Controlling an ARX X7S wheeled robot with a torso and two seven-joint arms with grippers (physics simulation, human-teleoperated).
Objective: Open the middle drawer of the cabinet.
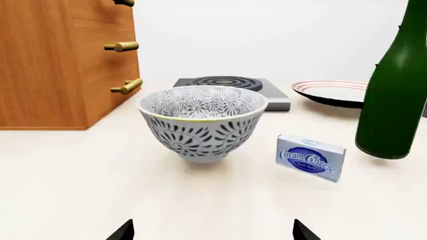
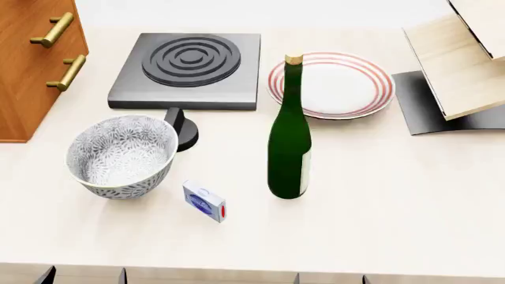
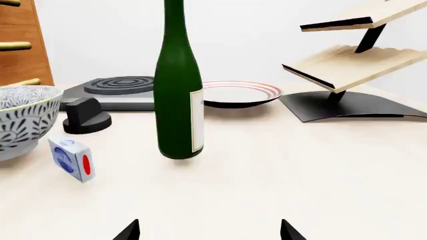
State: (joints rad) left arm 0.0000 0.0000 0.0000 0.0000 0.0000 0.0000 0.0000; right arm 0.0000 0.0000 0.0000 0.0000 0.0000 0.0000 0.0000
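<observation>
The orange-brown cabinet point(image 2: 23, 71) stands at the table's far left, its front facing right. In the left wrist view the cabinet point(image 1: 40, 65) shows three brass bar handles stacked. The middle drawer point(image 1: 93, 50) is shut, and its handle point(image 1: 121, 46) is the central one. My left gripper point(image 1: 212, 232) is open and empty, low over the table in front of the bowl, well short of the cabinet. My right gripper point(image 3: 209, 232) is also open and empty, near the table's front edge before the bottle. Only the fingertips of either show.
A patterned bowl point(image 2: 120, 155) sits between my left gripper and the cabinet. A cream cheese box point(image 2: 204, 201), a green bottle point(image 2: 289, 142), a grey hotplate point(image 2: 188, 65) with its knob point(image 2: 180, 127), a striped plate point(image 2: 332, 84) and a pale wooden rack point(image 2: 462, 59) also stand on the table.
</observation>
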